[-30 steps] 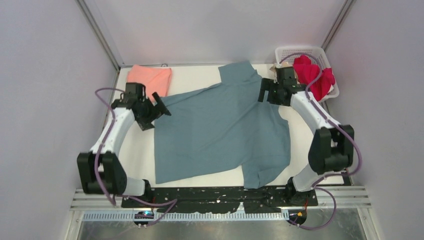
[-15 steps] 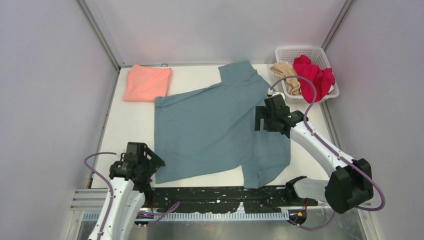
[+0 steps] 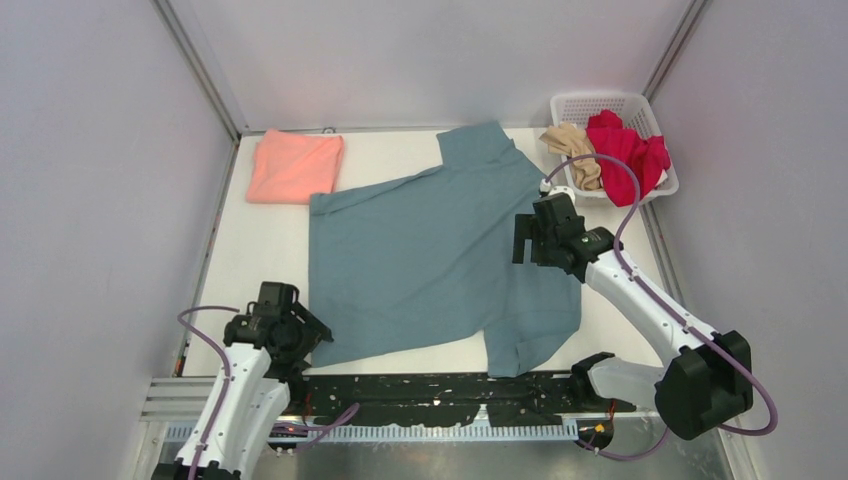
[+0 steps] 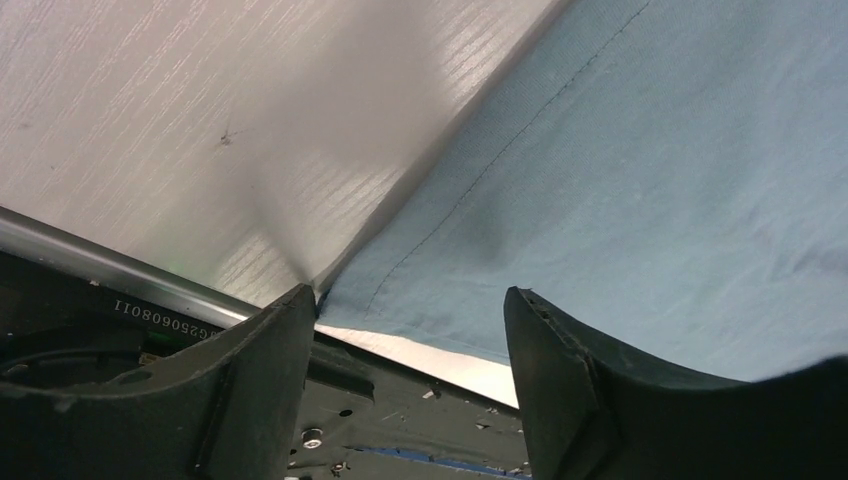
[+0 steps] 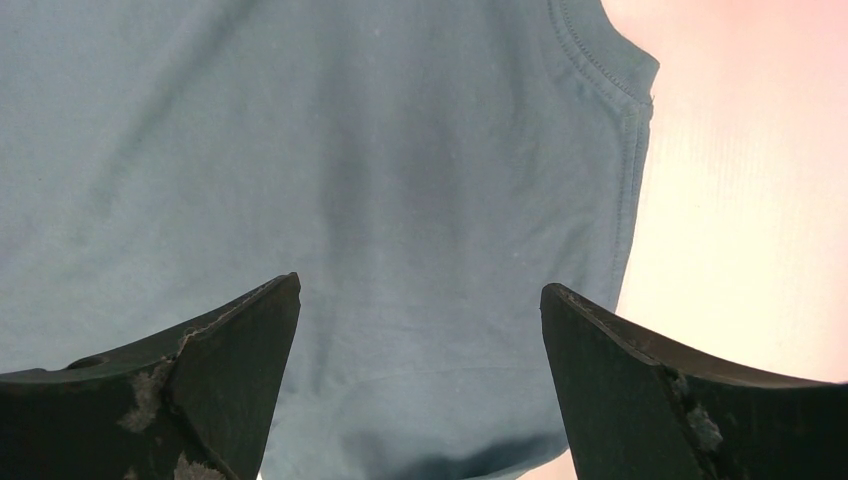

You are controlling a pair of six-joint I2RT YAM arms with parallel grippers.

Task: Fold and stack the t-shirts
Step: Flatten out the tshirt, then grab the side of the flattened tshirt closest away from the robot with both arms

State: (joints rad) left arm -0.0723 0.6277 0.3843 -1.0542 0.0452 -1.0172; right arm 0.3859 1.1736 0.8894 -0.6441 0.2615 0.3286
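The slate-blue t-shirt [image 3: 440,260] is lying spread flat across the middle of the white table [image 3: 260,260], its near hem just beside the table's front edge, with bare room on the left and only a narrow strip on the right. The left gripper [image 4: 410,305] is reaching low at the near-left corner of that hem, fingers apart with the stitched corner between them. The right gripper [image 5: 420,287] is hovering over the shirt's right side, fingers wide apart, holding nothing. The salmon-pink t-shirt [image 3: 295,165] is sitting folded at the far-left corner; the red t-shirt [image 3: 625,150] and beige t-shirt [image 3: 572,150] are lying crumpled in the white lattice basket [image 3: 600,100]
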